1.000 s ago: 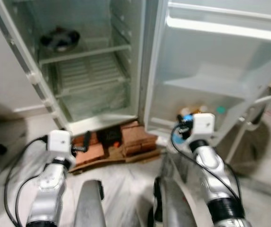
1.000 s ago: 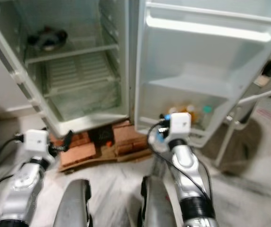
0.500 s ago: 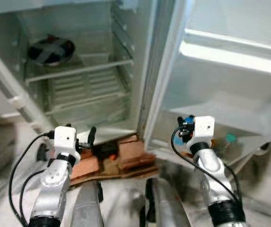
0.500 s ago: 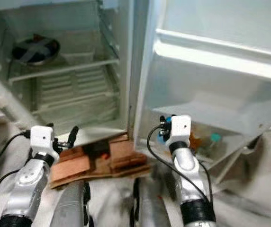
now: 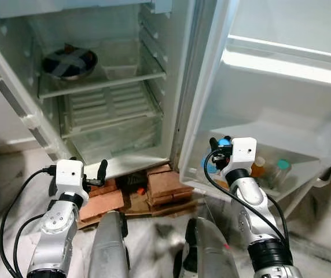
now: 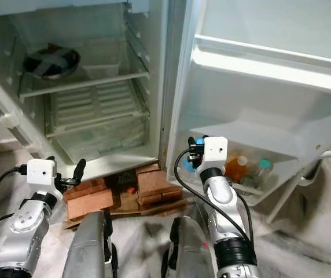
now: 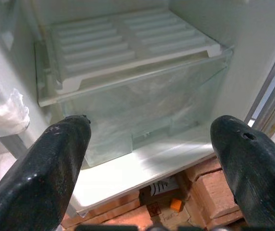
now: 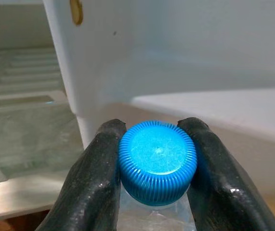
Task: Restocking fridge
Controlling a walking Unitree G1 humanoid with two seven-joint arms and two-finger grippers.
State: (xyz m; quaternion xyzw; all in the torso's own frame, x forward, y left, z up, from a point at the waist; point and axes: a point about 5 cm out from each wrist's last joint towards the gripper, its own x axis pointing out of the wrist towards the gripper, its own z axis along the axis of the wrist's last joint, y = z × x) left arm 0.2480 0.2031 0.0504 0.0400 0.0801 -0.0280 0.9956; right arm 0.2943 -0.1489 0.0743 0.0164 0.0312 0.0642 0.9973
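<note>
Both arms have steadied since a moment ago, with the fridge [image 5: 113,87] nearer. Right claw [image 8: 157,166] grips a bottle [image 8: 157,161] by its blue cap, near the door shelf [image 6: 252,188]; carry it upright beside the bottles there. Left claw [image 7: 149,168] gapes wide, facing the crisper [image 7: 137,103].

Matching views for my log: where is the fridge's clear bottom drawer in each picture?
Left eye: clear drawer at the fridge's bottom.
Right eye: drawer, same spot.
Left wrist: straight ahead, beyond the fingers.
Right wrist: past the door edge, behind the bottle cap.
Shared landmark: ribbed shelf on top.
</note>
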